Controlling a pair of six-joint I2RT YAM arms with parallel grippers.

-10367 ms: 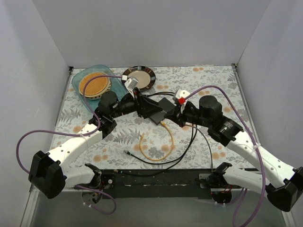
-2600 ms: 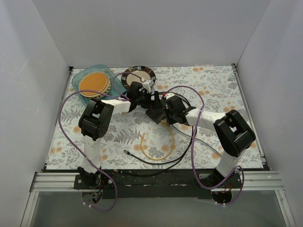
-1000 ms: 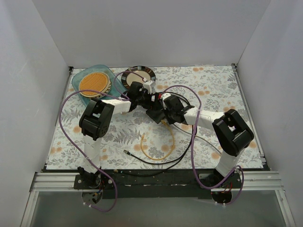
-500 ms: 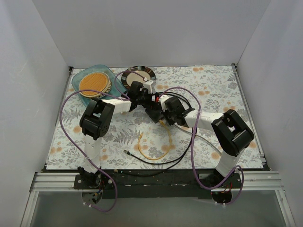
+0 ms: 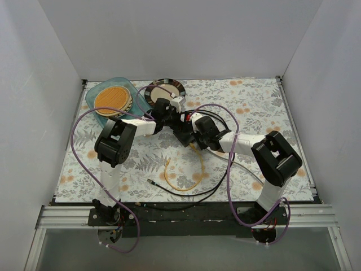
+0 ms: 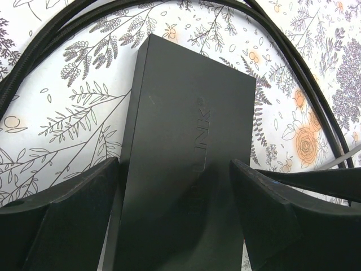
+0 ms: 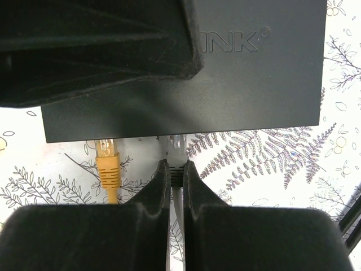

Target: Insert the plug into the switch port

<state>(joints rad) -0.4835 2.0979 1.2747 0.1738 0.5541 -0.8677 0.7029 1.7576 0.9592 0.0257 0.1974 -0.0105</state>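
The switch, a flat dark grey box (image 7: 265, 84) (image 5: 181, 131), lies mid-table. My left gripper (image 6: 175, 164) (image 5: 171, 117) straddles it, one finger against each long side. My right gripper (image 7: 176, 169) (image 5: 193, 135) is shut on a clear plug (image 7: 178, 145) with a grey boot, on a pale grey cable. The plug's tip meets the box's near edge. To its left a yellow-booted plug (image 7: 107, 155) on the yellow cable (image 5: 198, 169) also sits at that edge. The switch ports lie under the edge and are hidden.
Black cables (image 6: 56, 34) curve round the box's far end and loop toward the near edge (image 5: 217, 178). A dark-rimmed plate (image 5: 166, 90) and a blue tray (image 5: 93, 107) with an orange disc stand at the back left. White walls enclose the floral table.
My right gripper has edged left toward the box with the plug. The yellow cable's loop has shifted slightly left. The left gripper has come down to the box and opened wider.
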